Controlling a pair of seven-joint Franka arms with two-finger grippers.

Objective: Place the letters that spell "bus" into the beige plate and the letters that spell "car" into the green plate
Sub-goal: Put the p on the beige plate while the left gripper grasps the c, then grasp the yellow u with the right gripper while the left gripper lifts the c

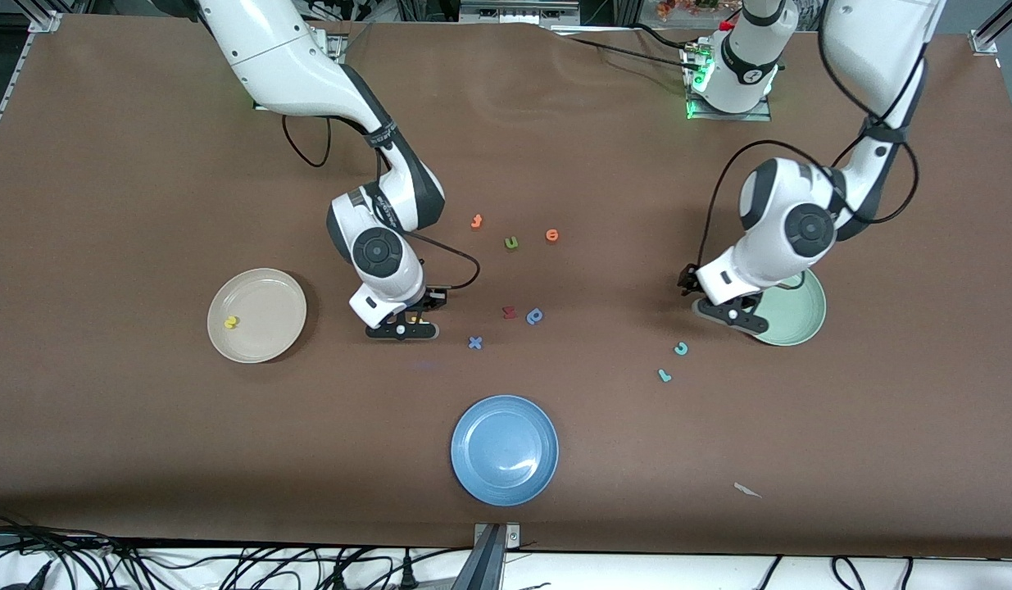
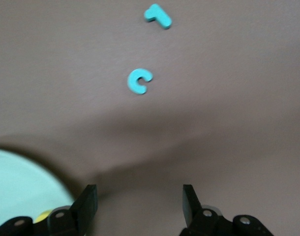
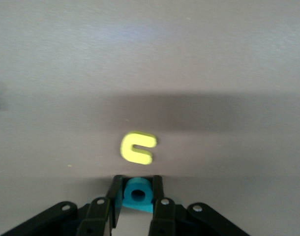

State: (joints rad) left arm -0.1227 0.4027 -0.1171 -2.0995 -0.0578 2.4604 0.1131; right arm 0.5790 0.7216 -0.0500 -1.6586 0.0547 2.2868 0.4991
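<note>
Our right hand (image 3: pixel 135 196) is clamped on the teal "b" (image 3: pixel 137 193), low over the counter (image 1: pixel 145 164), with the yellow "u" (image 3: pixel 137 148) just ahead of its fingertips. These foam letters look light, soft and squashy, so we judge a gentle pinch across a stroke is best. Our left hand (image 2: pixel 140 201) hangs with fingers apart, empty, at the rim of the green plate (image 2: pixel 17 182); the teal "c" (image 2: pixel 139 81) and teal "r" (image 2: pixel 158 15) lie ahead on open counter. The beige plate (image 1: pixel 264 328) already holds the yellow "s" (image 1: pixel 231 322), with free room between.

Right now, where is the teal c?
In the front view the teal c lies on the bare table, just nearer the camera than the green plate, beside the teal r, near the open left gripper.
</note>
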